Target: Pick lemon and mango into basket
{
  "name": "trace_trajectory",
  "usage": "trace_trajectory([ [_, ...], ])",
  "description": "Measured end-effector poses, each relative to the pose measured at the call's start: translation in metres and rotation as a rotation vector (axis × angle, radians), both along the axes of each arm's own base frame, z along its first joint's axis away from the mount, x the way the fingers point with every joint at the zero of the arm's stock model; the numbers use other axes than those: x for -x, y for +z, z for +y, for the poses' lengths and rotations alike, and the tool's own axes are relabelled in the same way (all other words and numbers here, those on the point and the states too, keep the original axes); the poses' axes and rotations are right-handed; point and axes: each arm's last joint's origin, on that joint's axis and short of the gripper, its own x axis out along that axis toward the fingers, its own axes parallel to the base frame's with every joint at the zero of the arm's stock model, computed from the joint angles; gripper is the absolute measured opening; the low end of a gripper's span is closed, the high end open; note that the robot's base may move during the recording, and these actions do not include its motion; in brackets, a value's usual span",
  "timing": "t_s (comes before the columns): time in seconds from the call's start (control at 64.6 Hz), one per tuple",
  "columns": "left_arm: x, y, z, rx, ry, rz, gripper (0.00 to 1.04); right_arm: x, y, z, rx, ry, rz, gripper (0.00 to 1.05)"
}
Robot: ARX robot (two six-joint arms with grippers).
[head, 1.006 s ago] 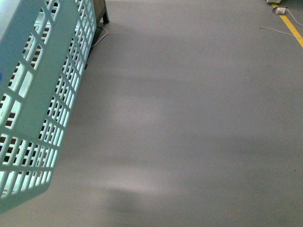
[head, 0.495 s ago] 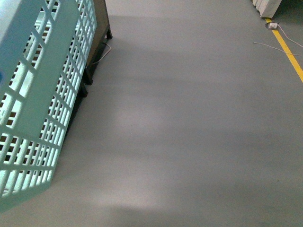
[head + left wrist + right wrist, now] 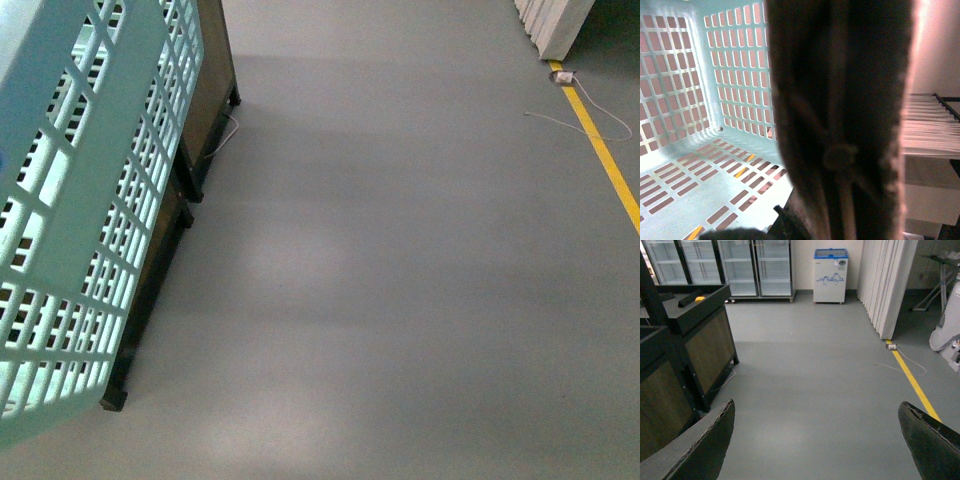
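Now more dark stand (image 3: 212, 90) beside basket (image 3: 85, 200)

The basket (image 3: 80, 200) fills the left, a cabinet (image 3: 212, 70) just behind it; a floor line (image 3: 600, 153) runs far right.

text: none legible | freezer (image 3: 829, 275) — blue mark (too blurred to read)

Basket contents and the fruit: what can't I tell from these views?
- Basket interior: front view shows only its outer wall, cut by the left edge; in the left wrist view a blurred dark handle covers much of it.
- Left gripper: not identifiable anywhere; that handle blocks the left wrist view.
- Lemon, mango: in no view; a yellow speck on the dark stand, right wrist view, is too small to name.
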Motion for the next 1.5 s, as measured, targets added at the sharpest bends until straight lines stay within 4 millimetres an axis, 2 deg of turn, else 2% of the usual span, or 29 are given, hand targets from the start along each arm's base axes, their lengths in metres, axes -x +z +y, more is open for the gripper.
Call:
trace_trajectory([
  [1.502, 0.0004, 0.0008, -0.0008, 0.009, -0.003, -0.002, 0.05, 0.0, 0.0, 0.0, 0.0, -0.001, 0.0, 0.96],
])
